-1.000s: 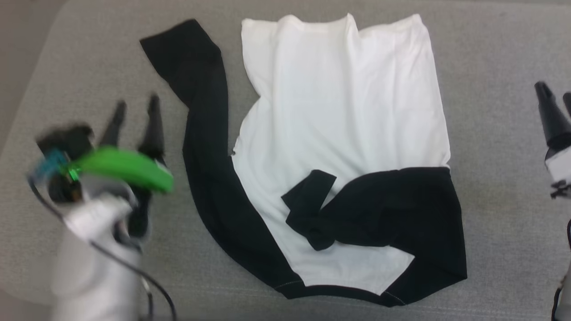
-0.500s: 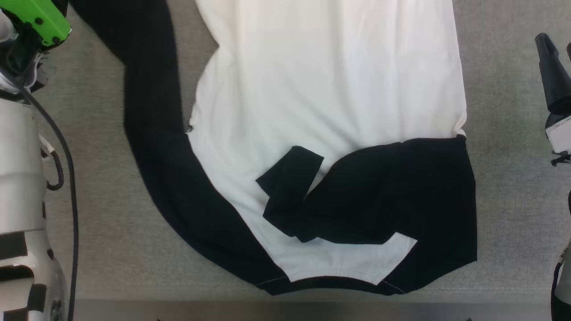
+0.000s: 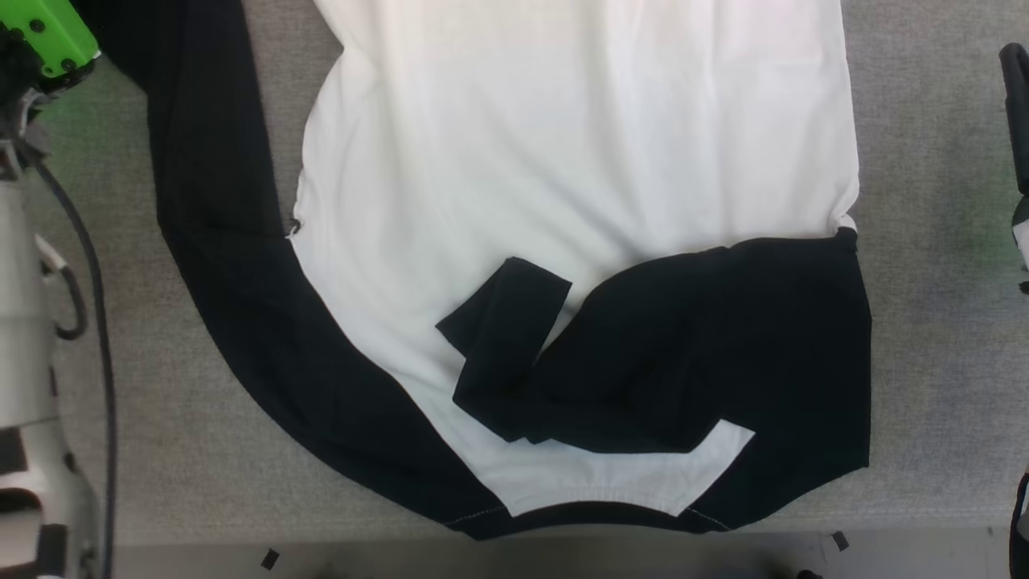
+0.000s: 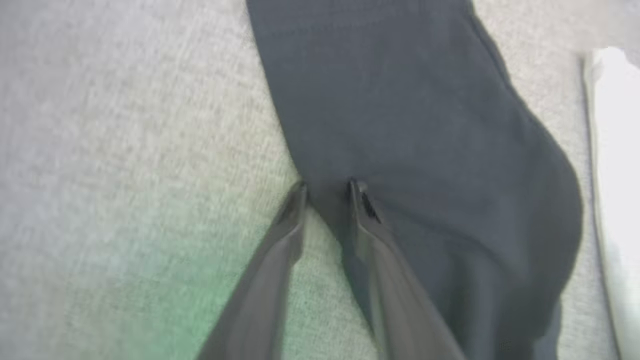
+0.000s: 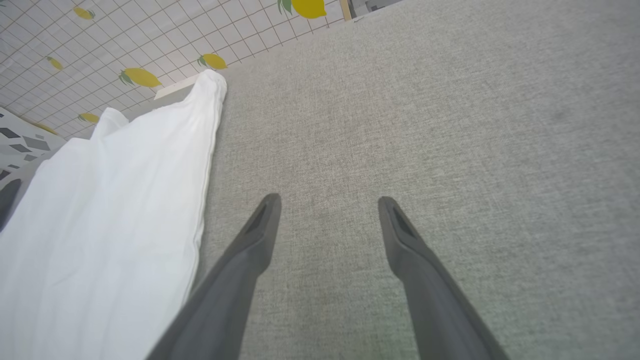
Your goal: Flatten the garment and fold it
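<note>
At the far left, the left pincer (image 4: 326,187) stands partway open, its two fingers astride the outer edge of the long black sleeve (image 4: 400,125) with cloth between the tips, but not visibly clamped. If it closes this close to the edge it may catch only a sliver of cloth and lose it on the first pull, or it may pinch the grey surface (image 3: 924,362) cover along with the sleeve. A firm grip carries its own risk: pulling hard on this sleeve, which curves along the left side of the garment (image 3: 563,161), could drag the white body askew and wrinkle the part that already lies flat in the middle of the surface. Further right, the other black sleeve (image 3: 683,346) lies doubled over the lower body with its cuff (image 3: 506,322) kinked; folding before that is spread out would lock a lump into the fold. At the far right, the right pincer (image 5: 327,200) is wide open and empty over bare surface just beside the white side edge, so nothing pins that side and the whole shirt could slide towards the left. Counted: one garment with two sleeves, two pincers, one surface.
</note>
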{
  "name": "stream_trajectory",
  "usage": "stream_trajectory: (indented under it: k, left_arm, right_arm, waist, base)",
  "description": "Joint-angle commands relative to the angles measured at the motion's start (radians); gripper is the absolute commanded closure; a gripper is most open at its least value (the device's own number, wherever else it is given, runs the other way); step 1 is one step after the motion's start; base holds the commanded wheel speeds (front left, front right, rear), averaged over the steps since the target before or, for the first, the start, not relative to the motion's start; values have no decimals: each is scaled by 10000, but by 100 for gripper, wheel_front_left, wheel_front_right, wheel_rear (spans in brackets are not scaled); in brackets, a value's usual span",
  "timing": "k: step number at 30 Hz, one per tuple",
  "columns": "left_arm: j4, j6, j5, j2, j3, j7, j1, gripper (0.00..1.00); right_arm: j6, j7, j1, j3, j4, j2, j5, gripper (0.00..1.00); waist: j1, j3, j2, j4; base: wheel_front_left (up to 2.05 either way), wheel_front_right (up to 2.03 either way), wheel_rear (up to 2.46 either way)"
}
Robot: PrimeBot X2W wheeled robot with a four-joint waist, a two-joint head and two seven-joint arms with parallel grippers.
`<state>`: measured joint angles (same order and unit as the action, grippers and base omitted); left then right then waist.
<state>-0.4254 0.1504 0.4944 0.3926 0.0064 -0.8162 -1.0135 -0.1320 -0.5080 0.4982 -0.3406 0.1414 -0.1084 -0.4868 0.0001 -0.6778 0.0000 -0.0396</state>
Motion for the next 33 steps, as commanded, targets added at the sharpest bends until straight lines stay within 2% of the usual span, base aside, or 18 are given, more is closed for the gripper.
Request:
stream_trajectory:
  k: [1, 9, 18, 21, 26, 30, 33]
  left_arm:
    - [-260, -63, 456, -617, 77, 198, 762, 100]
    - [188, -559, 1339, -1115, 1296, 2906, 808, 100]
    - [220, -1177, 2142, -1051, 2433, 4308, 1790, 100]
    - [501, -1518, 2179, -1005, 2510, 4604, 2377, 100]
    - [1524, -2067, 2096, -1140, 2119, 4684, 3224, 100]
    - [2664, -2311, 1969, -1775, 1120, 4327, 4009, 100]
    - [3544, -2377, 1826, -2456, 106, 3957, 4714, 100]
  right_arm:
    - [13, -23, 108, -49, 31, -20, -12, 0]
    - [13, -40, -163, -245, -269, 7, 135, 0]
    - [13, 81, -751, -311, -880, 167, 182, 0]
    - [13, 108, -1066, -372, -1116, 251, 186, 0]
    - [13, 164, -1509, -508, -1392, 355, 202, 0]
    - [13, 156, -1816, -636, -1538, 415, 271, 0]
    - [13, 110, -1957, -684, -1571, 458, 309, 0]
  waist:
    - [-1, 119, 0, 77]
    - [-1, 1034, 0, 438]
    - [-1, 2908, 0, 825]
    - [-1, 3512, 0, 898]
    - [-1, 4345, 0, 909]
    - [-1, 4947, 0, 922]
    - [-1, 5235, 0, 884]
  base:
    - [0, 0, 0]
    - [0, 0, 0]
    - [0, 0, 0]
    - [0, 0, 0]
    - [0, 0, 0]
    - [0, 0, 0]
    - [0, 0, 0]
